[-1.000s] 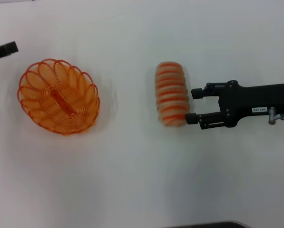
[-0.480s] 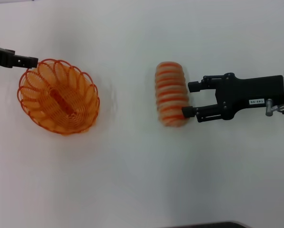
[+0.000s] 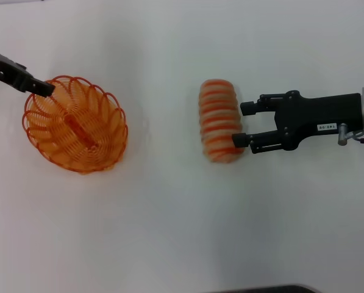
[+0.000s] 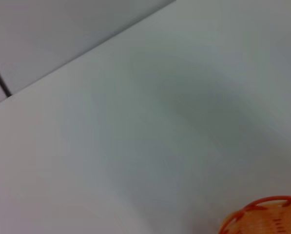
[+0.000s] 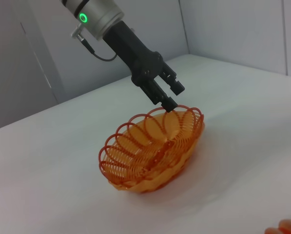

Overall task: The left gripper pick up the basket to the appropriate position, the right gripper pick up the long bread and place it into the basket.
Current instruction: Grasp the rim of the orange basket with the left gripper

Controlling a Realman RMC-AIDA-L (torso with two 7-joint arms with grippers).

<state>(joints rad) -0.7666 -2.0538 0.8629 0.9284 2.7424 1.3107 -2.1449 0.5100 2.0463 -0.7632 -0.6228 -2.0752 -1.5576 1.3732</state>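
1. Two targets: basket [image 3: 75,124] sits at our left, long bread [image 3: 220,121] well apart, mid-table
2. Left gripper [image 5: 170,97] at the basket's far rim; jaws open
3. Right gripper [image 3: 242,124] spread beside the loaf; we should straddle it squarely before closing

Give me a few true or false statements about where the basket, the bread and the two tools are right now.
1. The long bread lies inside the basket. False: it lies on the table, apart from the basket.
2. The left tool is at the basket's rim. True.
3. The right tool is open beside the bread. True.
4. The basket is lifted off the table. False: it rests on the table.
5. The right tool is shut on the basket. False: it is at the bread, far from the basket.
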